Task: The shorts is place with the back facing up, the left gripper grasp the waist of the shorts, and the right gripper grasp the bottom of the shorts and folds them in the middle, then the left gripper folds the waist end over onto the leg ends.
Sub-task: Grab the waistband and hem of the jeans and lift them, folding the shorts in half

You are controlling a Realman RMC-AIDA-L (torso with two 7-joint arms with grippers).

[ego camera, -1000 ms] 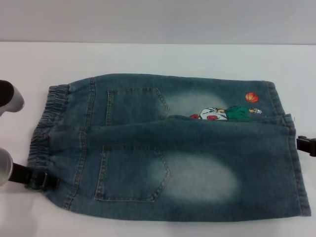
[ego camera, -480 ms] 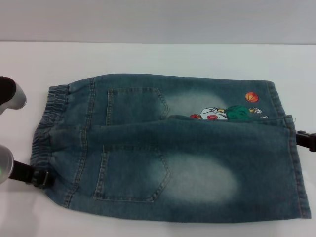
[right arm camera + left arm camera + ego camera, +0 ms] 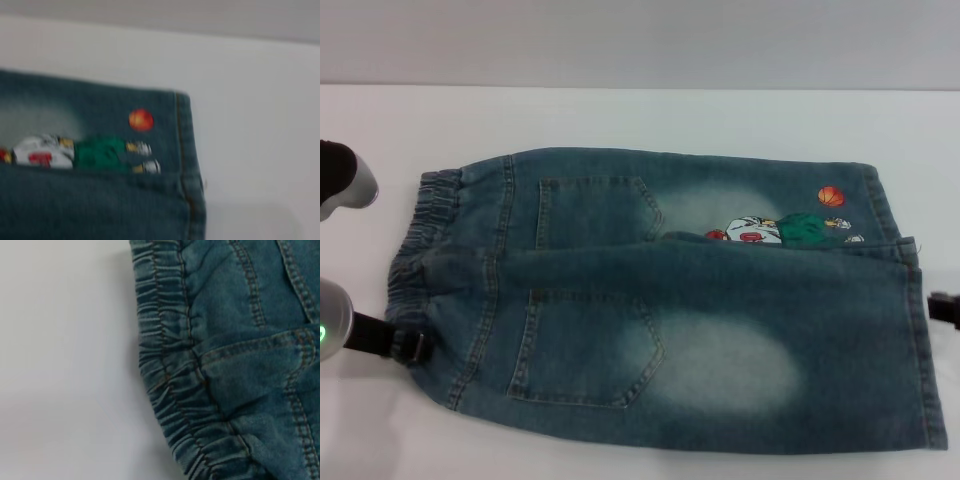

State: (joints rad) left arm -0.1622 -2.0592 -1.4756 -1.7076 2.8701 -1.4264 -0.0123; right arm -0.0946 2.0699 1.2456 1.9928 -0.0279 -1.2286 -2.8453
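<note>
The denim shorts lie flat on the white table, back pockets up, with the near half folded over the far half. The elastic waist points left and the leg ends point right. My left gripper sits low at the near corner of the waist, touching its edge. My right gripper is at the far right, just off the leg hem and apart from it. The left wrist view shows the gathered waistband from close above. The right wrist view shows the leg hem and a cartoon print.
The white table runs bare behind the shorts up to a grey wall. A silver and black part of the left arm hangs left of the waist. The shorts' near edge lies close to the table's front.
The near fold of the shorts has settled lower and flatter. My left gripper has risen slightly along the waist edge, and my right gripper has drawn back to the right, away from the hem.
</note>
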